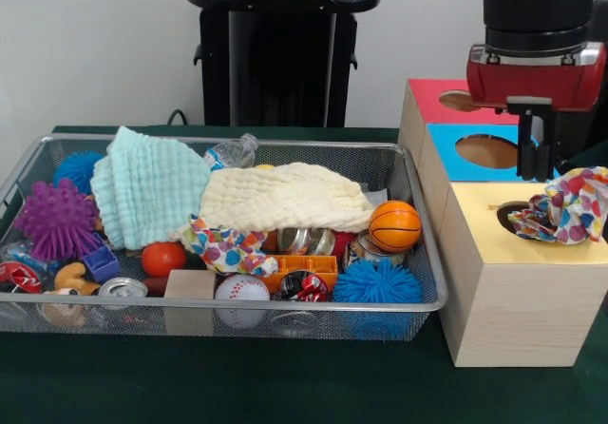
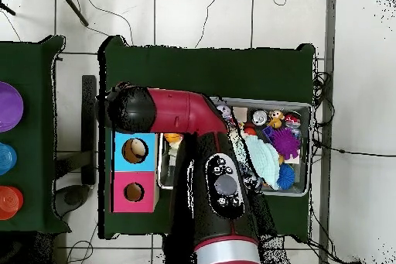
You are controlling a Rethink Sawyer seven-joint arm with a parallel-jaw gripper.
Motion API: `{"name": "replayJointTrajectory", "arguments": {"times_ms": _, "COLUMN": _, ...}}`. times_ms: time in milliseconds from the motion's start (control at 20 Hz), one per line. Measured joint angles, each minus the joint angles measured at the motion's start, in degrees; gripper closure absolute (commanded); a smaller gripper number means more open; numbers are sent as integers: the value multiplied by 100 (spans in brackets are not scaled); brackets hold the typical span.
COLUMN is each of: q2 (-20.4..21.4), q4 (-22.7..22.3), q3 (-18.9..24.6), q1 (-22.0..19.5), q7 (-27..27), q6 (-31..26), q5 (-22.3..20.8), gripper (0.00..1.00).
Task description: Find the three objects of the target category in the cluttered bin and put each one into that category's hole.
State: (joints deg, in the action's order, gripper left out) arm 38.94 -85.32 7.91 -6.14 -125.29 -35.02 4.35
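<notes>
Gripper (image 1: 538, 172) fingers pressed together, holding nothing, just above dotted cloth (image 1: 562, 205); cloth draped sideways over yellow box's hole (image 1: 510, 212).

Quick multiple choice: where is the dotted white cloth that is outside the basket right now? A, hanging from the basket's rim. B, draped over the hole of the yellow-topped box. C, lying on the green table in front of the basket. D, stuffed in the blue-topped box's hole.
B: the dotted cloth lies partly in and over the hole of the yellow-topped box, just below the gripper.
</notes>
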Motion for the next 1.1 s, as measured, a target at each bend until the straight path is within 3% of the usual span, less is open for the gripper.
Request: {"name": "replayJointTrajectory", "arguments": {"times_ms": 1100, "q2": 377, "q4": -582, "q3": 364, "q1": -347, "q7": 0, "q6": 1, "q5": 373, "gripper": 100}}
